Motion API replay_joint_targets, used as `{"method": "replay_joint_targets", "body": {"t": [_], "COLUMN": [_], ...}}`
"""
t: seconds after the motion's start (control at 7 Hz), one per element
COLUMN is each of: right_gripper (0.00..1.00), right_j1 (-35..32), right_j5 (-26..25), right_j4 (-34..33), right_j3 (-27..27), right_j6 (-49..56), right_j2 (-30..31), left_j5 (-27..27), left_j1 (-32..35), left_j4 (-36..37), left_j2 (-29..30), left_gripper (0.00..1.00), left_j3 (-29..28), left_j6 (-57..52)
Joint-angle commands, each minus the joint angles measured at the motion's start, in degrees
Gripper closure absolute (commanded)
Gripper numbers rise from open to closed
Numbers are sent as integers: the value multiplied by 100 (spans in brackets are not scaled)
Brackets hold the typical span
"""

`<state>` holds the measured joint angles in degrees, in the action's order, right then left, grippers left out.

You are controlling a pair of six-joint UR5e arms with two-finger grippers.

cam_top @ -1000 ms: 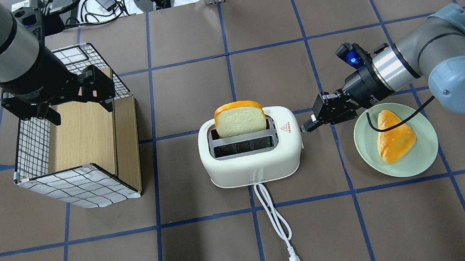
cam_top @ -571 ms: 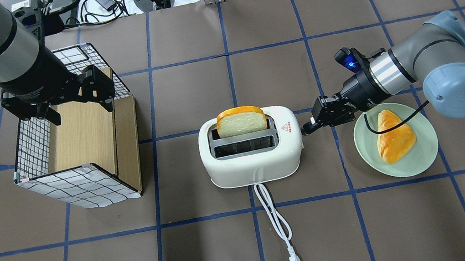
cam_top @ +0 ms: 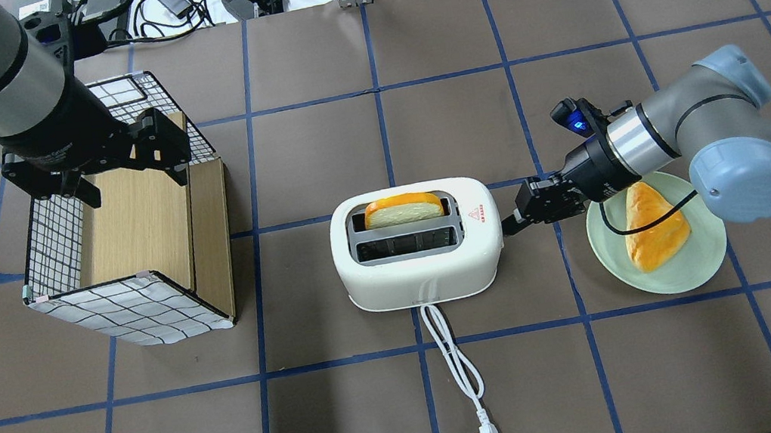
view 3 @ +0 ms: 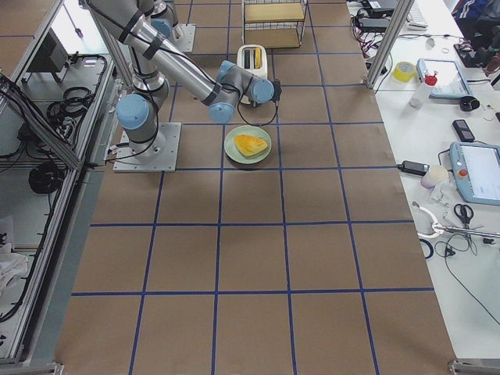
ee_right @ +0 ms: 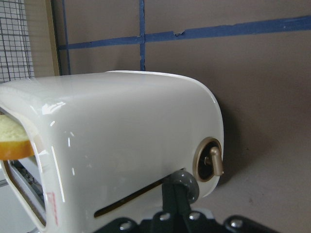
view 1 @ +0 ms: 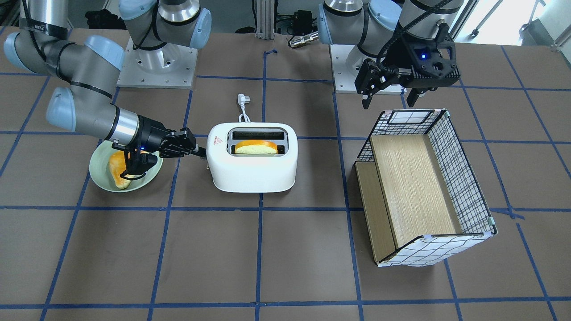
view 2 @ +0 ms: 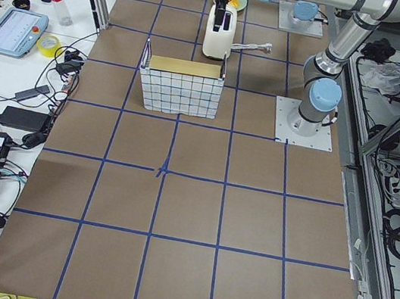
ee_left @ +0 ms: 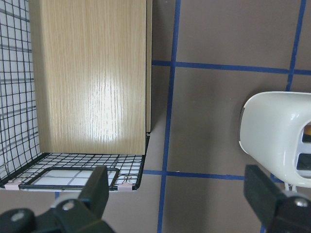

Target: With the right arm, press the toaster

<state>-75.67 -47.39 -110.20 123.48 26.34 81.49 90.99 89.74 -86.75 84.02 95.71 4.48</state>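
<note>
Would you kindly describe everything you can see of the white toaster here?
The toaster is a white, rounded, glossy plastic two-slot model standing upright on the brown table. A bread slice sticks partly out of the slot farther from the robot; the nearer slot is empty. A red triangle label marks its top, a bronze knob its end. The shut right gripper meets that end at the lever slot. Its white cord lies unplugged.
</note>
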Motion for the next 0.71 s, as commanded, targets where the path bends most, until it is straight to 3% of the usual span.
{"method": "replay_joint_targets", "body": {"t": [0.0,0.43,0.57], "right_gripper": [100,100,100], "right_j1": [0,-61,-192], "right_j5": [-51,-681,-1354], "right_j4": [50,312,550], "right_j3": [-52,-586,-971], "right_j6": [-197,-1635,-1753], "right_j2": [94,779,894], "left_j5": [6,6,6], "left_j1": [0,-9,0], "left_j4": [0,0,0], "left_j2": [0,0,0], "left_gripper": [0,0,0], "left_j3": [0,0,0], "left_j6": [0,0,0]}}
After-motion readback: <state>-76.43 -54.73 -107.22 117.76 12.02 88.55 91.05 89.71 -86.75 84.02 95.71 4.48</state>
